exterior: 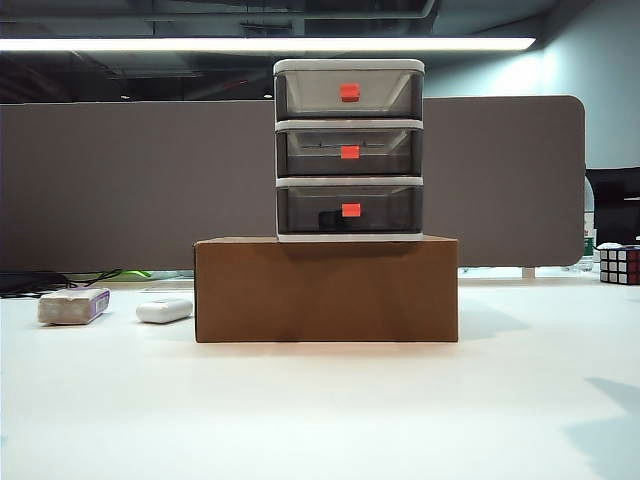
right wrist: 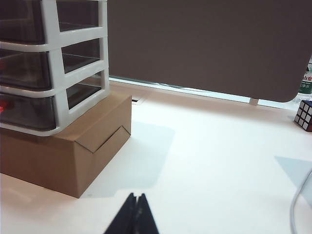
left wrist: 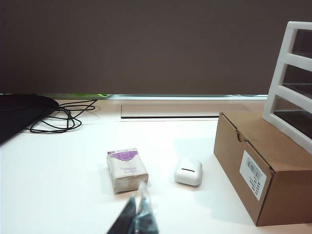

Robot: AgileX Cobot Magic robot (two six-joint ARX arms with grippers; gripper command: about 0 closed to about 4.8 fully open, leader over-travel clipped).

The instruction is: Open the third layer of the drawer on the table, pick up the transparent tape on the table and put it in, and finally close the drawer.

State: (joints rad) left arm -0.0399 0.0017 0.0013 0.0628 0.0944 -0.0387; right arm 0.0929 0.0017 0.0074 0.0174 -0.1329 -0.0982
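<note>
The drawer (exterior: pixel 348 150) stands on a cardboard box on the table (exterior: pixel 320 420), with all three tiers pushed in. The third layer (exterior: pixel 349 208), the lowest, shows its red-orange handle, and a dark shape sits inside it just left of the handle. The transparent tape lies nowhere on the table in any view. My left gripper (left wrist: pixel 139 207) hovers shut over the table left of the box, a shiny clear film on one finger. My right gripper (right wrist: pixel 136 199) is shut and empty, well above the table right of the box. Neither gripper shows in the exterior view.
The brown cardboard box (exterior: pixel 327 290) carries the drawer unit. A greyish block with a purple label (left wrist: pixel 126 169) and a white rounded bar (left wrist: pixel 188 171) lie left of the box. Black cables (left wrist: pixel 63 117) sit at the far left, a puzzle cube (right wrist: pixel 304 114) at the far right. A grey partition closes the back.
</note>
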